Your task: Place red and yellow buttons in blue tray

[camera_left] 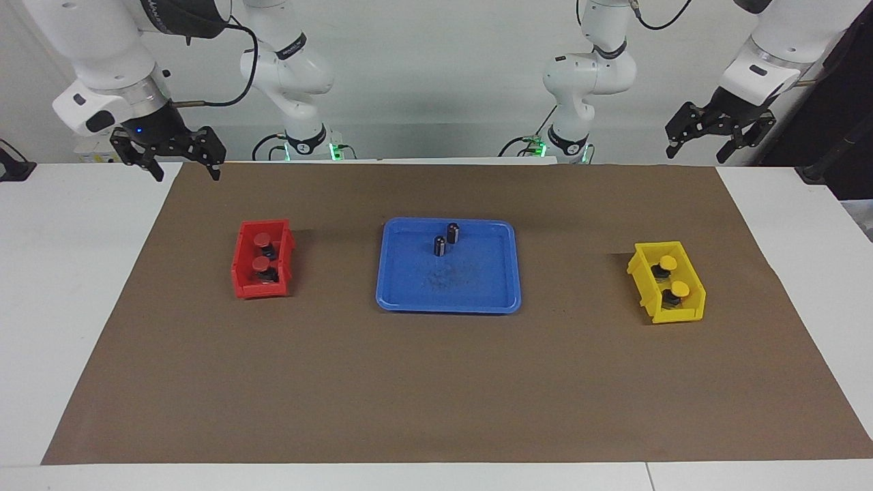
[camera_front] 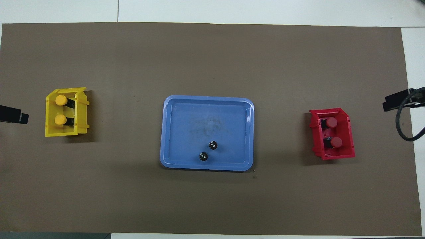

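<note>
Two red buttons (camera_left: 262, 239) (camera_front: 331, 122) stand in the small red bin (camera_left: 241, 276) toward the right arm's end. Two yellow buttons (camera_left: 668, 262) (camera_front: 61, 100) stand in the small yellow bin (camera_left: 682, 317) toward the left arm's end. The blue tray (camera_left: 477, 279) (camera_front: 186, 119) lies between the bins, at the middle of the mat. My right gripper (camera_left: 185, 170) is open and empty, raised over the mat's side edge, apart from the red bin. My left gripper (camera_left: 697, 153) is open and empty, raised over the mat's side edge, at the yellow bin's end.
Two dark capless cylinders (camera_left: 453, 232) (camera_front: 212, 145) stand upright in the blue tray, in the part nearer to the robots. A brown mat (camera_left: 436, 382) covers the white table. In the overhead view only the grippers' tips show at the side edges.
</note>
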Controlling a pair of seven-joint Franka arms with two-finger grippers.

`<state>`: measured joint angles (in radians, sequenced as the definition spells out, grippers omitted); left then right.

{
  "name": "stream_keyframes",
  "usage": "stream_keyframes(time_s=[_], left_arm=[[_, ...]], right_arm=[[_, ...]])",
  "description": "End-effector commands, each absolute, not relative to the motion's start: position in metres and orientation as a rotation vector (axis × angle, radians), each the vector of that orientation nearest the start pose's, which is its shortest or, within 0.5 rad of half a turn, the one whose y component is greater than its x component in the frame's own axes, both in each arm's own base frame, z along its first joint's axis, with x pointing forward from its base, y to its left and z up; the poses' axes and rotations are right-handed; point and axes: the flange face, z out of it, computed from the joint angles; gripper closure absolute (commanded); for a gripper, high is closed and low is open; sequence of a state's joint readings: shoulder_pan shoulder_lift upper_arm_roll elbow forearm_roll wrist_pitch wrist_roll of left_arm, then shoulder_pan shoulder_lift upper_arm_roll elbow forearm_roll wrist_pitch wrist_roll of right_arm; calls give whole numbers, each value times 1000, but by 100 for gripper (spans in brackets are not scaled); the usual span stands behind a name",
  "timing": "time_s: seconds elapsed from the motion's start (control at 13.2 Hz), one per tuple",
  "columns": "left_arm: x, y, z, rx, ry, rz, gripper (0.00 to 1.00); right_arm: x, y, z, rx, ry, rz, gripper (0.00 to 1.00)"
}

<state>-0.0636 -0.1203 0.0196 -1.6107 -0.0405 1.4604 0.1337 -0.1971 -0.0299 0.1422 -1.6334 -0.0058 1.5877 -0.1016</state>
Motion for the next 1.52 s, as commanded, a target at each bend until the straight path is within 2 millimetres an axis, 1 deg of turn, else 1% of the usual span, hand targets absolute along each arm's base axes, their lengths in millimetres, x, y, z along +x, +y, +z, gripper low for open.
stream_keyframes(time_s=[0.0, 0.08, 0.15, 0.23, 0.3, 0.38, 0.53, 0.61, 0.68, 0.76, 0.84, 0.91, 0.99, 1.14, 1.29, 1.44], left_arm=[[497, -25, 661, -3165, 275, 29, 0], [497, -25, 661, -3167, 275, 29, 0], [497, -25, 661, -3167, 275, 29, 0], [497, -25, 661, -3167, 275, 29, 0], [497, -25, 661, -3165, 275, 29, 0], [497, -25, 661, -3167, 275, 29, 0], [497, -25, 661, -3165, 275, 29, 0], [497, -25, 661, -3165, 275, 29, 0], [497, -25, 661, -3167, 275, 29, 0], [497, -25, 661, -3165, 275, 29, 0], [497, -25, 661, -3165, 275, 29, 0], [496, -25, 661, -3167, 273, 32, 0], [496, -25, 661, -3166, 273, 32, 0], [498, -22, 662, -3160, 269, 15, 0], [497, -7, 665, -3160, 217, 8, 0], [495, -2, 671, -3161, 203, -5, 0]], right_arm=[[532, -22, 574, -3104, -30, -45, 1], [536, -24, 559, -3102, -26, -58, 1], [542, -26, 539, -3100, -25, -61, 1], [550, -28, 515, -3095, -23, -45, 5], [558, -29, 495, -3092, -24, -44, 15], [563, -32, 473, -3090, -43, -59, 20], [568, -33, 433, -3089, -57, -103, 21], [572, -32, 414, -3088, -57, -125, 23], [570, -29, 403, -3088, -52, -138, 25], [568, -19, 400, -3088, -72, -147, 27], [565, -16, 395, -3088, -69, -142, 28], [564, -15, 387, -3087, -59, -127, 29], [565, -17, 373, -3085, -52, -109, 29], [559, -16, 366, -3084, -58, -76, 29], [548, -19, 357, -3088, -65, -60, 29], [544, -21, 355, -3089, -91, -48, 32]])
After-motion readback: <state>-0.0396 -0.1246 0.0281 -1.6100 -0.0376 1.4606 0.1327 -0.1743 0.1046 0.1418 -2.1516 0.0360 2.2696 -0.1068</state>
